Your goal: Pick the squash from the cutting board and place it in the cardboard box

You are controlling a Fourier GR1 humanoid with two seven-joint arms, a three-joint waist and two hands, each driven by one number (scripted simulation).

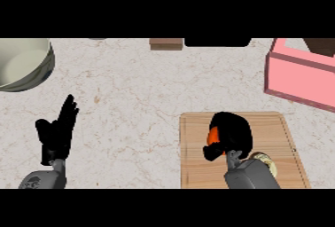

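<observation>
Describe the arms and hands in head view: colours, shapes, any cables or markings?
Two grey forearms enter from the lower edge, each ending in a black hand. The left hand shows slim black fingers and a thumb above a rounded grey wrist. The right hand is a bulkier black shape on a blocky grey forearm. The left forearm has a dark marking; no cables or sleeves are visible.
</observation>
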